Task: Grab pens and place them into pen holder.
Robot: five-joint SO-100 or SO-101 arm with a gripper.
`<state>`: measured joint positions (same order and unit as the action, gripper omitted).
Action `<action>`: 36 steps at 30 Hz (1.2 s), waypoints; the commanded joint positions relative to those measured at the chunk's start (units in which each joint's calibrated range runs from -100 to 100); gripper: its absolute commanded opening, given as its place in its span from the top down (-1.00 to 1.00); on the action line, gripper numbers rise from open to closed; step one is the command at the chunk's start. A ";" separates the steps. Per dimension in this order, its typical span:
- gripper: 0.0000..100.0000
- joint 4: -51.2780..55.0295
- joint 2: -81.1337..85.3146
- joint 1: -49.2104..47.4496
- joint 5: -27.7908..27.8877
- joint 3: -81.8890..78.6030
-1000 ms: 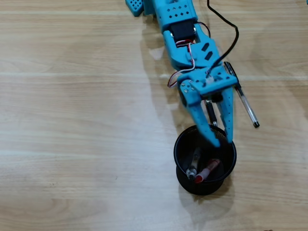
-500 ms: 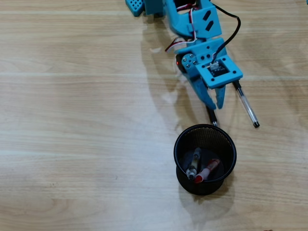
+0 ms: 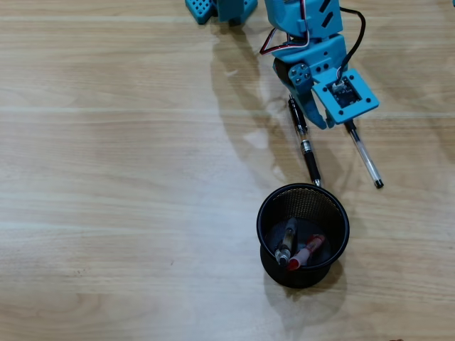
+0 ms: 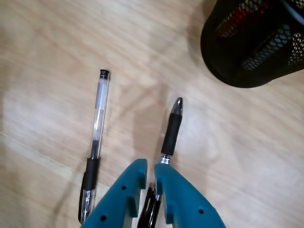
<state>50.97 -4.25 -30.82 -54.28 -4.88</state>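
The black mesh pen holder (image 3: 259,222) stands at the lower middle of the overhead view, with a clear-and-black pen (image 3: 286,241) and a red pen (image 3: 308,250) inside. Two more pens lie on the table above it: one (image 3: 306,147) points at the holder's rim, the other (image 3: 365,158) lies to its right. My blue gripper (image 3: 321,122) hovers over their upper ends. In the wrist view my gripper (image 4: 150,166) is shut to a thin slit with nothing gripped. The nearer pen (image 4: 172,130) lies on the table beneath it, the other pen (image 4: 97,118) to the left, the holder (image 4: 247,61) top right.
The light wooden table (image 3: 106,177) fills both views. The arm's blue base (image 3: 213,8) and its black cable (image 3: 353,39) sit at the top edge of the overhead view.
My gripper has drawn back from over the holder's rim toward the arm's base, up the overhead view. The pen that showed between its fingers now lies uncovered on the table.
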 commanded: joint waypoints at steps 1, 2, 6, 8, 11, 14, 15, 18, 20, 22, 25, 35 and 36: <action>0.93 0.28 2.93 -0.86 0.30 -0.82; 0.93 0.28 3.02 -0.77 0.30 -1.27; 0.93 0.28 3.02 -0.22 0.30 -1.64; 0.93 0.37 3.02 -0.13 0.30 -1.64; 0.92 0.37 3.02 0.23 0.30 -1.55; 0.90 0.37 3.02 0.42 -0.07 -1.45; 0.87 0.37 3.02 0.51 -0.07 -1.45; 0.71 0.37 3.02 0.33 -0.12 -1.45; 0.59 0.37 3.02 0.05 -0.12 -1.36; 0.49 0.37 3.02 -0.13 -0.12 -1.45; 0.41 0.37 2.85 -0.22 -0.12 -1.55; 0.41 0.28 -2.42 -0.22 -0.80 -3.90; 0.41 0.28 -3.44 -0.22 -1.38 -3.90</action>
<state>51.14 -6.80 -31.11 -54.69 -8.96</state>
